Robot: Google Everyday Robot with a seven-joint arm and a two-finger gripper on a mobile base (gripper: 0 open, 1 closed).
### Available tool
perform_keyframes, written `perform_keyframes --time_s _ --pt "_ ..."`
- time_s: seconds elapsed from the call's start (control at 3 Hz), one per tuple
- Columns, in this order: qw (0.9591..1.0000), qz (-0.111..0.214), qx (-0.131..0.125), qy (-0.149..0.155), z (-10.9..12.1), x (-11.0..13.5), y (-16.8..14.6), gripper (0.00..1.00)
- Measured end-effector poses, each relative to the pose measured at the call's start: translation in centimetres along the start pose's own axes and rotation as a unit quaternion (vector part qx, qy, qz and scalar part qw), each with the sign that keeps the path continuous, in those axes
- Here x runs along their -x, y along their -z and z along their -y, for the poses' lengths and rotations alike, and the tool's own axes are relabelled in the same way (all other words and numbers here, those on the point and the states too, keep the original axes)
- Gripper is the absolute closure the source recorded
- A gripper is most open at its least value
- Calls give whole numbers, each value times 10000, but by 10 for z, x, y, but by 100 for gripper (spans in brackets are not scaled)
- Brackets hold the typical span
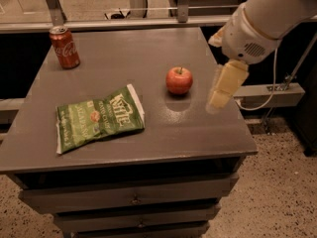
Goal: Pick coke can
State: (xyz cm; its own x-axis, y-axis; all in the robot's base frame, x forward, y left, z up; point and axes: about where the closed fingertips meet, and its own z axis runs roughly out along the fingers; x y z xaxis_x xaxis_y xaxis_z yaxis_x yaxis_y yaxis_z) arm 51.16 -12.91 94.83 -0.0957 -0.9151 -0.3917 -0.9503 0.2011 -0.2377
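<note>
Coke can point(64, 47): red, silver-topped, upright at the far left corner of the grey table point(133, 53), apart from the other items. Green chip bag point(99, 118) lies flat toward the front left; red apple point(179, 80) sits right of centre. Gripper point(223, 90): cream, pointing down above the table's right edge, just beside the apple, well apart from the can, holding nothing; fully open.

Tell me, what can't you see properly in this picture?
- Camera view: the arm above the hand, which hangs right of the apple, runs off the top edge.
- Camera view: the coke can hides its own back.
- Camera view: the bottom edge cuts off the lowest drawer.
</note>
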Motion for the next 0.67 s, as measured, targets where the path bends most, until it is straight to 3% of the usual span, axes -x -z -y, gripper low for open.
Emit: perform_keyframes --time_s 0.33,0.67 --pt "9985 541 32 121 23 47 -32 0" --pt "9946 1031 23 -114 45 85 -55 0"
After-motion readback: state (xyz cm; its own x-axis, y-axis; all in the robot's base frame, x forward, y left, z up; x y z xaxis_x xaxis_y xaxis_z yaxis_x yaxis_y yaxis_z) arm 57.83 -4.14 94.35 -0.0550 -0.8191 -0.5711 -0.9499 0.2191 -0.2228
